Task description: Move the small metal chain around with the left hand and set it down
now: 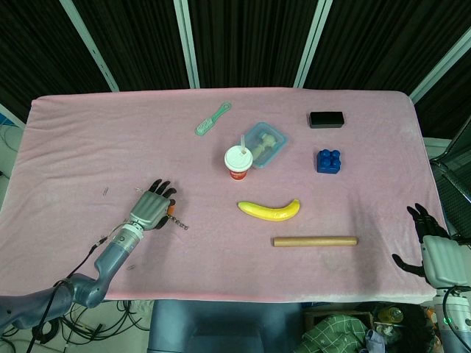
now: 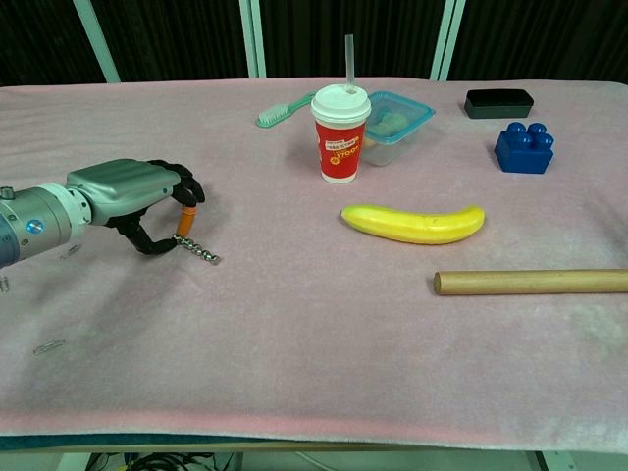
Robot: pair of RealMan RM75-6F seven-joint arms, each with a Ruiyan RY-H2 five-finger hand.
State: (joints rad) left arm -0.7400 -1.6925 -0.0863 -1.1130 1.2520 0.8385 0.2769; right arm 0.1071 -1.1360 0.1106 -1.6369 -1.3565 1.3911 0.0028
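Observation:
The small metal chain [image 2: 199,250] has an orange end piece and trails down to the right onto the pink cloth. In the head view the chain [image 1: 179,222] runs right from the fingertips. My left hand [image 2: 137,196] hovers low over the left part of the table and pinches the orange end between thumb and fingers. The same left hand [image 1: 152,207] shows from above, fingers pointing away from me. My right hand [image 1: 433,239] stays off the table's right front corner, fingers apart and holding nothing; the chest view does not show it.
A banana [image 2: 414,223] and a wooden dowel [image 2: 535,282] lie right of centre. Behind stand a red paper cup with a straw [image 2: 340,132], a clear food box [image 2: 397,113], a green toothbrush [image 2: 283,111], a blue block [image 2: 522,147] and a black box [image 2: 498,101].

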